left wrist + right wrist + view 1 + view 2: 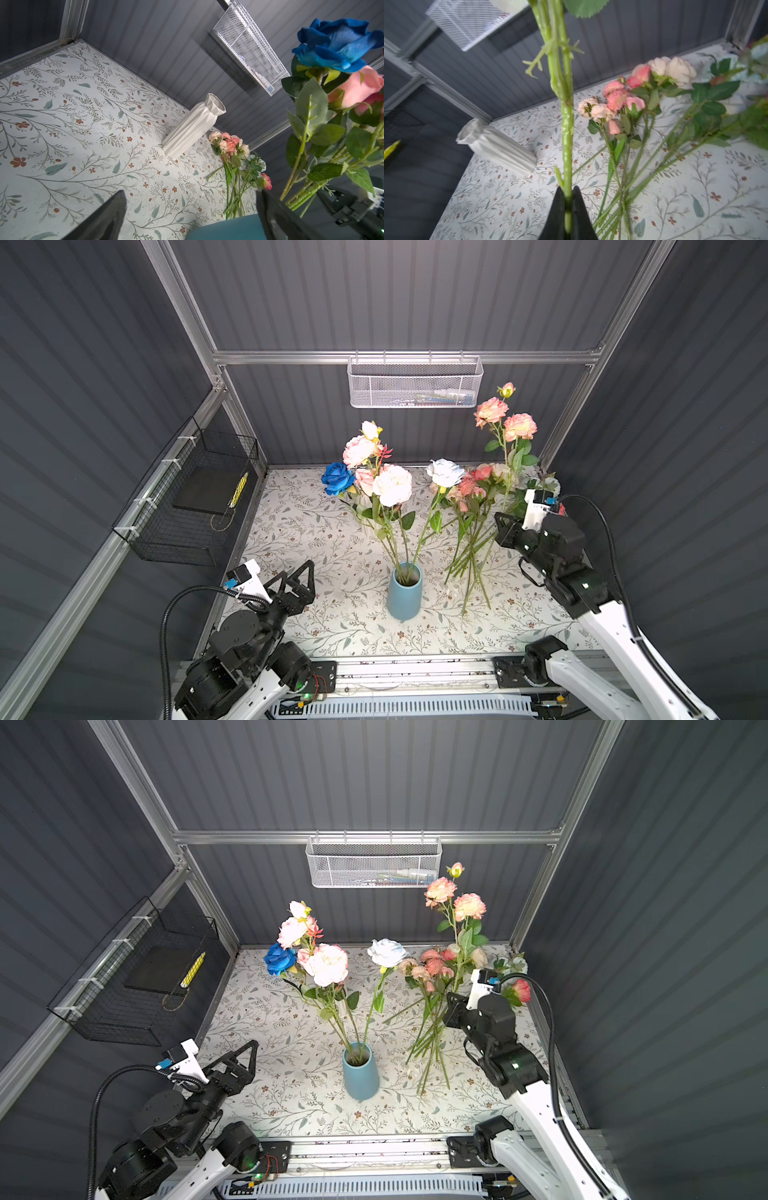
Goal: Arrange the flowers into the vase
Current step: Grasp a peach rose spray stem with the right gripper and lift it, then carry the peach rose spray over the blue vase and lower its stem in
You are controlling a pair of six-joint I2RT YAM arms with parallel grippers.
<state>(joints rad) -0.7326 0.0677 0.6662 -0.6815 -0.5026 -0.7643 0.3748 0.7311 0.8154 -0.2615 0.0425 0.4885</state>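
Vase: blue vase (404,593), tapered and upright, at the middle of the desk, toward its front edge.
Bouquet: bouquet (386,489) of long green stems fans out of the blue vase's mouth, with a deep-blue rose, a big cream peony, pink blooms and a pale white-blue rose.
Raised stem: raised stem (568,124), thick, green and thorny, stands nearly upright in the air and ends in peach blooms (505,418) with a small bud above them.
Loose flowers: loose flowers (469,531) lie in a pile on the desk to the right of the blue vase, pink and cream heads toward the back wall, cut ends toward the front.
Right gripper: right gripper (566,197) is clenched on the lower part of the raised stem. Its arm reaches in from the front right, over the right side of the pile.
Left gripper: left gripper (298,569) is released, jaws spread wide with nothing between them. It sits high over the front left of the desk on a folded arm, pointing toward the blue vase.
White vase: white vase (193,126), ribbed, its base on the desk beyond the blue vase.
Desk: desk (311,614) is covered in pale cloth printed with leafy twigs and small red flowers.
Room: dark grey ribbed walls on an aluminium frame, with a white mesh basket (415,387) on the back rail and a black wire basket (187,506) on the left wall.
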